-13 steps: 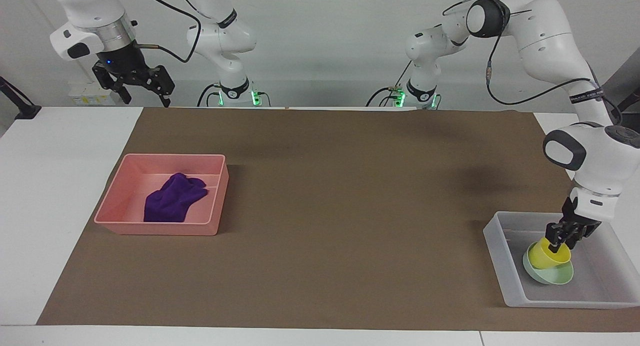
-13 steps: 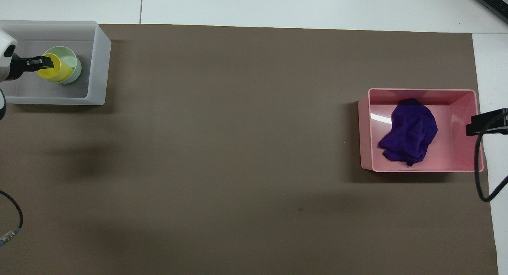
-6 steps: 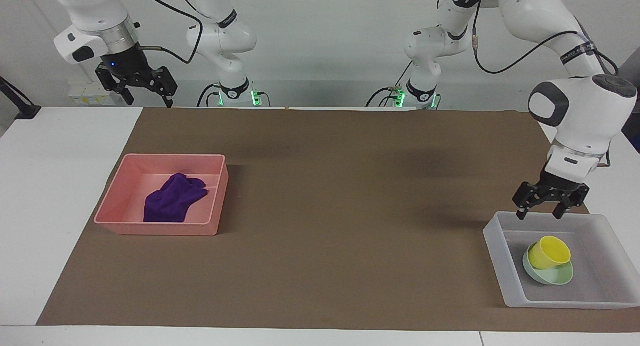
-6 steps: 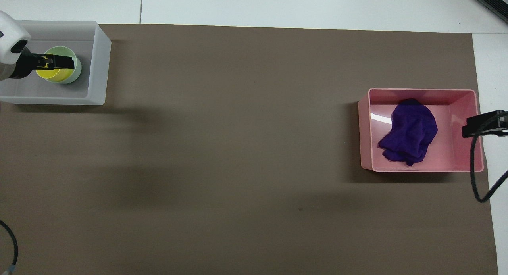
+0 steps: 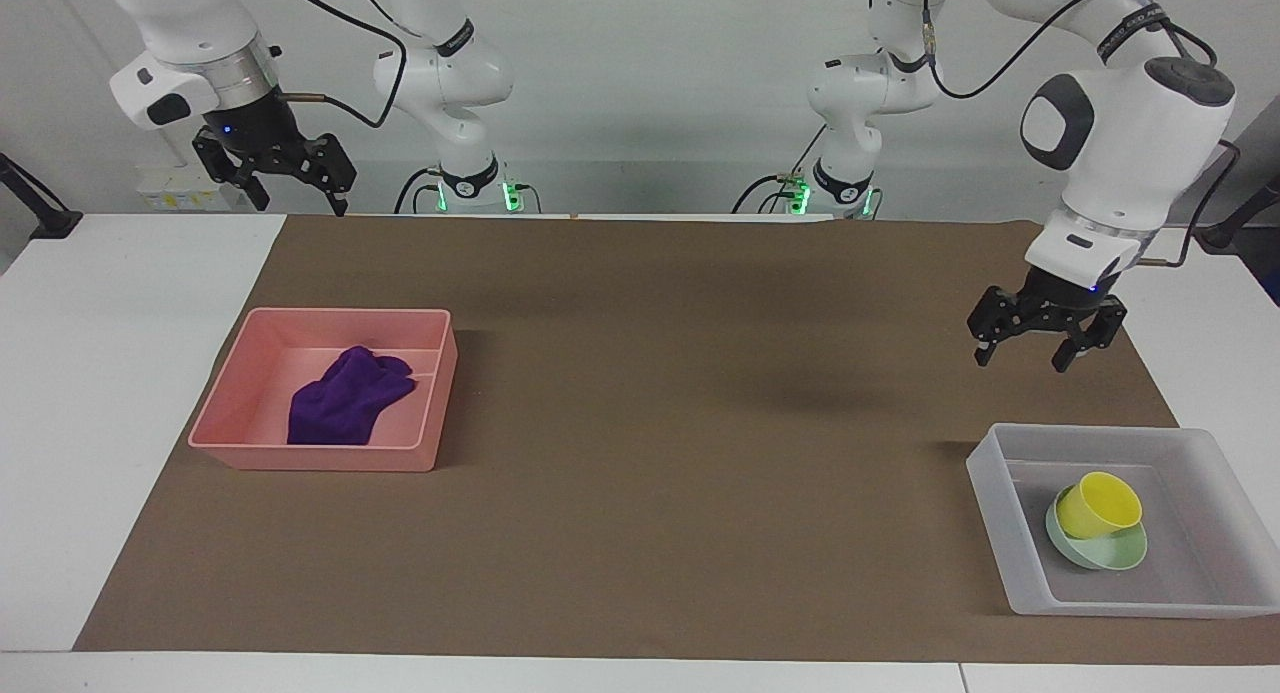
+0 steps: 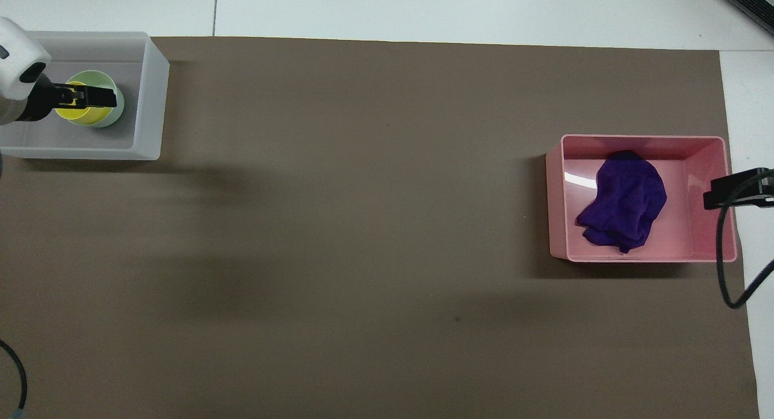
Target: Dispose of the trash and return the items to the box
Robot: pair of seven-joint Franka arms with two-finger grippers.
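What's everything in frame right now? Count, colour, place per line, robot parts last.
cloth rag: 1, deep purple, crumpled in the pink tray
pink tray: 1, pink, on the brown mat toward the right arm's end of the table
cup: 1, yellow, tilted, resting in the bowl
bowl: 1, pale mint green, in the translucent tray
translucent tray: 1, whitish, at the left arm's end of the table, farther from the robots than the pink tray
mat: 1, brown, covering most of the white table
left gripper: 1, black, open and empty, raised in the air by the translucent tray
right gripper: 1, black, open and empty, waiting raised at the right arm's end of the table
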